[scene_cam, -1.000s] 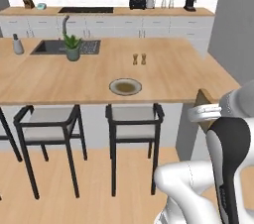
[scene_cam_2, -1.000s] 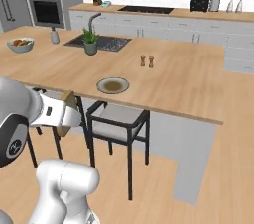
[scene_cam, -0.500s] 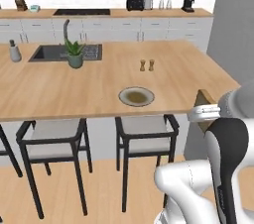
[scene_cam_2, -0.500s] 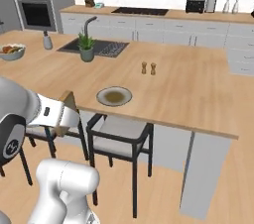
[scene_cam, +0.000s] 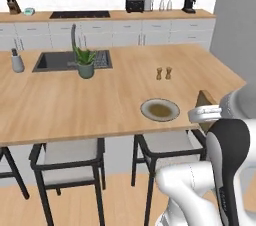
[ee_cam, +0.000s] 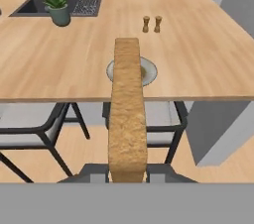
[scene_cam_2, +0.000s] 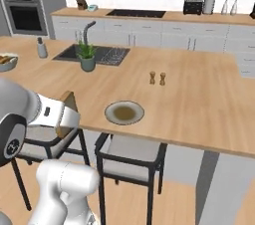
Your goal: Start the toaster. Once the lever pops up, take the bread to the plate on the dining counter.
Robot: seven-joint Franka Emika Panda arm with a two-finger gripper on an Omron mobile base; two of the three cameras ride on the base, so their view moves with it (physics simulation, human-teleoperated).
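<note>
My gripper [ee_cam: 127, 171] is shut on the bread [ee_cam: 127, 109], a tan slice seen edge-on in the hand view and standing upright between the fingers. The same bread [scene_cam: 205, 100] shows at the arm's end, off the near edge of the dining counter [scene_cam: 100, 105], right of the plate [scene_cam: 160, 110]. From the right base view the bread [scene_cam_2: 68, 105] hangs left of the plate [scene_cam_2: 124, 112], short of the counter [scene_cam_2: 199, 104]. The plate [ee_cam: 150, 72] is pale, round and bare, partly hidden behind the slice. The black toaster [scene_cam: 134, 5] stands on the far wall counter.
Two shakers [scene_cam: 164, 73] stand beyond the plate. A potted plant [scene_cam: 85, 64] sits by the dark sink [scene_cam: 60, 61], with a small bottle [scene_cam: 17, 62] further left. Black stools [scene_cam: 67, 157] stand under the counter's near edge. A bowl [scene_cam_2: 6, 61] rests at far left.
The whole picture has shifted: the base has driven closer to the island, so counter and plate loom larger. The gripper stays shut on the bread.
</note>
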